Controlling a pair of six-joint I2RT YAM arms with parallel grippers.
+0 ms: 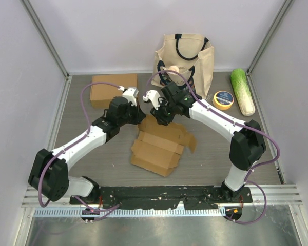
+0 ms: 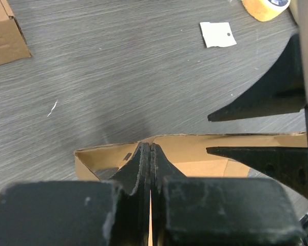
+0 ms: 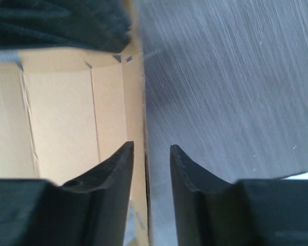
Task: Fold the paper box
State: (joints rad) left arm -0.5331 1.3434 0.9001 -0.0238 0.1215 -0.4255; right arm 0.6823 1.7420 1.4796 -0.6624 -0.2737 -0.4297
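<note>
The paper box is brown cardboard, partly folded, lying mid-table between the arms. Both grippers are at its far edge. My left gripper is shut: in the left wrist view its fingertips pinch the top of the box's raised wall. My right gripper stands open just to the right of it. In the right wrist view its jaws straddle the wall's thin edge, which lies close to the left finger without being clamped. The right gripper's black fingers show at the right of the left wrist view.
A second flat cardboard box lies at the back left. A canvas tote bag stands at the back. A yellow tape roll and a napa cabbage sit at the back right. A white paper scrap lies on the table.
</note>
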